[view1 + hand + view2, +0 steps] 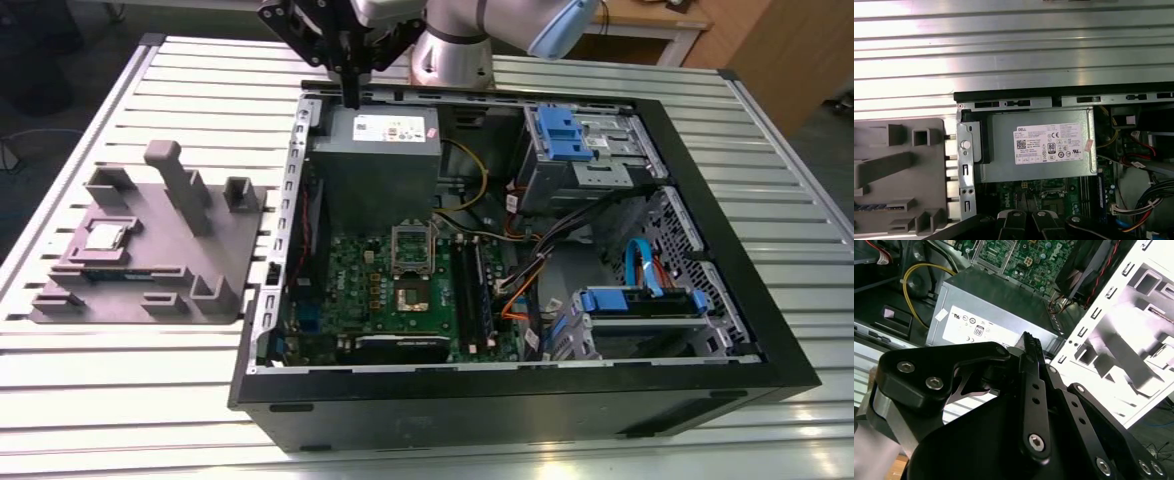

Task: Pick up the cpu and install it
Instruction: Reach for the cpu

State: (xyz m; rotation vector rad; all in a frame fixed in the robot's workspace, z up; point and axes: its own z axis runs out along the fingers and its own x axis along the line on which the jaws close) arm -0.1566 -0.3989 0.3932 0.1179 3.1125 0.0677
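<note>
The claw (351, 97) hung over the far edge of the open black computer case (534, 405), right above the grey power box (378, 150). Its two fingers were pressed together, and there was nothing between them. In the second wrist view, the claw (1029, 340) had its ribbed tips closed tight in front of the power box (989, 315) and its white sticker. In the first wrist view, the claw (1027, 216) pointed over the power box (1036, 145) too.

The cpu (104, 237) lay flat on the grey plastic block (160, 265). It was at the exterior view's left, outside the case and well apart from the claw. The little silver square sat in a low spot on the block, near a tall post (180, 185).

The block rested on the metal table (120, 400), which had long slats. It was just beside the case's left wall. In the first wrist view, the block (899, 165) sat close to that wall.

Inside the case, the green board (367, 290) lay nearer than the power box. A dark square socket (414, 295) sat in the middle of the board. A yellow wire (461, 165) curved to the right of the power box. One blue holder (558, 130) was at the far right, and another blue holder (641, 300) was at the near right.
</note>
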